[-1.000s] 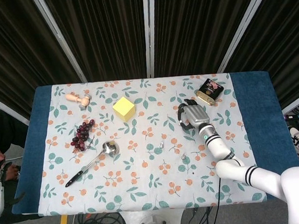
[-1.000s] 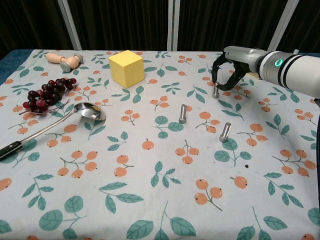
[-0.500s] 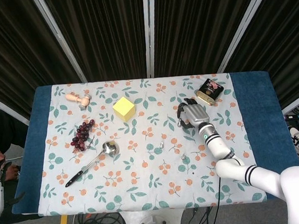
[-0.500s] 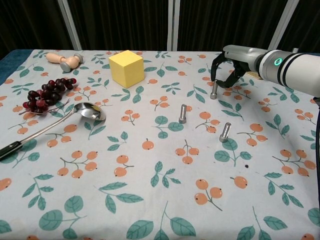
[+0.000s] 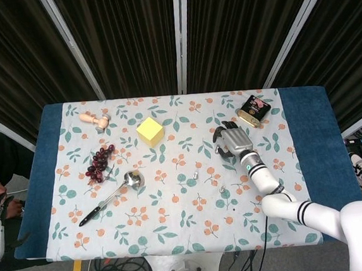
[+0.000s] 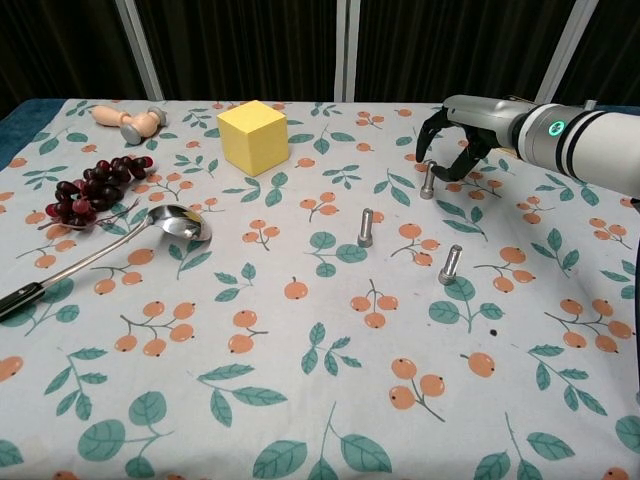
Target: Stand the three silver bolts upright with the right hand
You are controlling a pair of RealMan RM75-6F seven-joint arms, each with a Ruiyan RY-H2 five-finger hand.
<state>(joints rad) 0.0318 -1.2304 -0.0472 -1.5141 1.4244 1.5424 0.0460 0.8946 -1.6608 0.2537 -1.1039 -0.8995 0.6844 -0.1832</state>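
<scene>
The right robot hand (image 6: 447, 140) arches with curled fingers around the far silver metal bolt (image 6: 427, 180), whether pinching it I cannot tell. Two silver bolts (image 6: 366, 227) (image 6: 449, 264) stand at its seven o'clock.

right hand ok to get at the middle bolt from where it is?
Probably yes. The right hand sits by the far bolt, and the middle bolt stands in open cloth with nothing between them. The near bolt is off to the side, out of the path.
</scene>
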